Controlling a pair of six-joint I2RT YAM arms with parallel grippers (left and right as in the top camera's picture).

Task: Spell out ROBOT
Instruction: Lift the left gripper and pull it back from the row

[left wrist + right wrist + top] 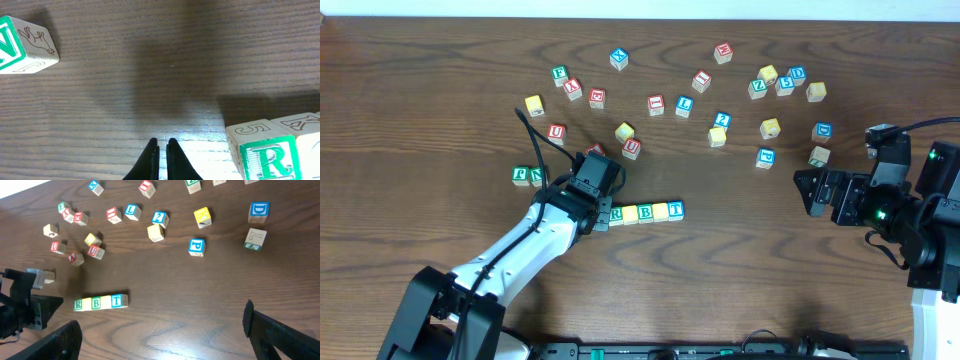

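Overhead, the ROBOT row lies on the counter toward the front middle. Its five cubes touch side to side: the green R cube, a yellow one, the green B cube, a second yellow one and the blue T cube. The left fingers sit just beside the R end; I cannot tell whether they touch it. The right fingers hang well off to the right. Loose cubes are scattered farther back.

In the left wrist view, the left fingers are pressed together with nothing between them, low over bare wood. The R cube stands near them to the right, and the green N cube is well away at the upper left.

In the right wrist view, the right fingers are spread wide and hold nothing. The row lies beyond them to the left, with the left arm at its R end.
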